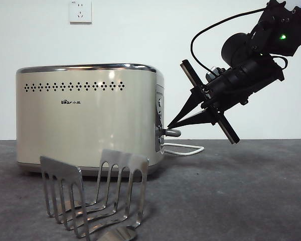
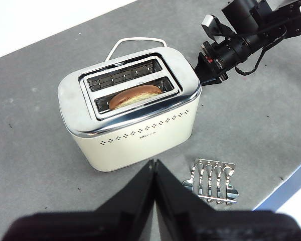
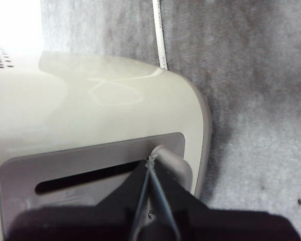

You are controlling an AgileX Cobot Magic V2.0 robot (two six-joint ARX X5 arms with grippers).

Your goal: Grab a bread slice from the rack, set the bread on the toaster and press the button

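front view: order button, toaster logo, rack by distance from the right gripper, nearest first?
1. button: at the right gripper tips, on the toaster end panel.
2. logo: on the toaster's side.
3. rack: low, in front of the toaster.

Blown-out glare, blurred right wrist view.

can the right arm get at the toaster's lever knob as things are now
Probably yes. The right gripper, jaws shut, already has its tips at the lever knob on the toaster end panel, with nothing between them.
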